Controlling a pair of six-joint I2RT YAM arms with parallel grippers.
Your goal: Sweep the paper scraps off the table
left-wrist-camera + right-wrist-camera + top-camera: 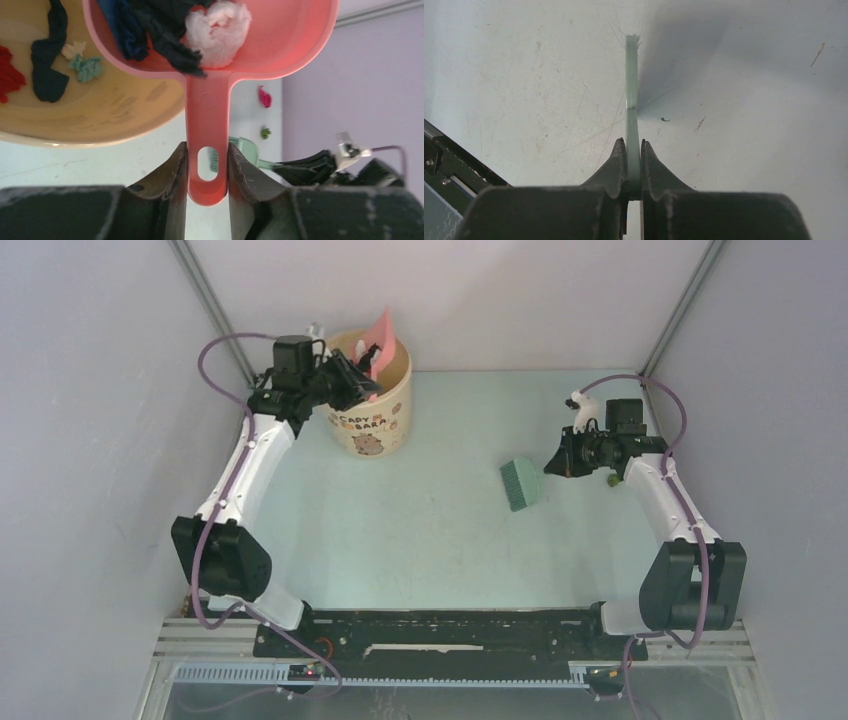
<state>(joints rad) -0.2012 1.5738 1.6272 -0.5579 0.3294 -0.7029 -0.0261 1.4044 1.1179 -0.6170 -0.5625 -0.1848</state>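
LEFT WRIST VIEW: the frame's top edge cuts off the pink dustpan [280, 55] and the paper scraps [215, 25] heaped in it, while the cup [100, 120] runs off the upper left. The brush [247, 147] shows only as a sliver behind the dustpan's handle and a finger [245, 180] of the left gripper [207, 150]. At lower right, the right arm [345, 170] is a dark blur. From above, most of the dustpan is in plain view, tilted over the cup's opening. Right wrist view: the brush is edge-on, its bristles barely discernible.
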